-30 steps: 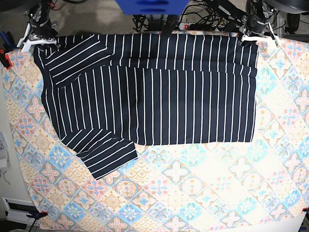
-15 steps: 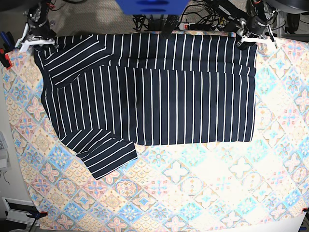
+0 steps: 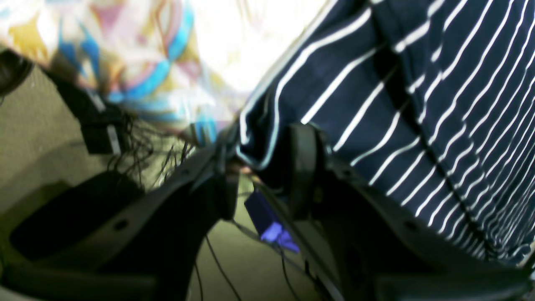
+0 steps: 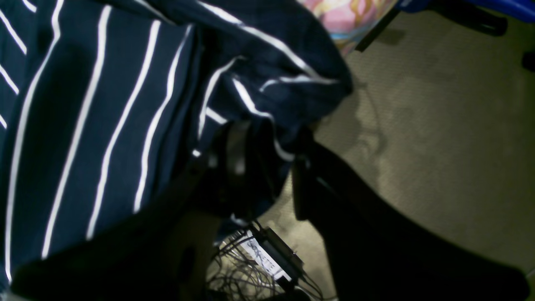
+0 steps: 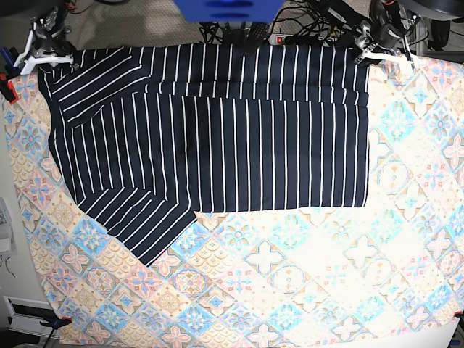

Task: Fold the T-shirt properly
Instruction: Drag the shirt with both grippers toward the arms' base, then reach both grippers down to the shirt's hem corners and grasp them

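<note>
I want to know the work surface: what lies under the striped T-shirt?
The T-shirt lies on a pastel tile-patterned cloth, visible around its near and side edges. Whatever is beneath the shirt's middle is covered.

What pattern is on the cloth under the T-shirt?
Pastel orange-and-blue tile motifs on the cloth, clearest in the base view.

The dark navy, white-pinstriped fabric T-shirt (image 5: 217, 130) has slid toward the table's far edge and a little toward the base view's left: its top edge now lies at the far edge of the pastel tile-patterned cloth (image 5: 304, 275), and its hem side and lower sleeve sit higher than a second ago. The right gripper (image 4: 265, 167) has pulled outward to the far left corner, and both it and the left gripper (image 3: 261, 171) now stand with jaws parted around the fabric edge.
</note>
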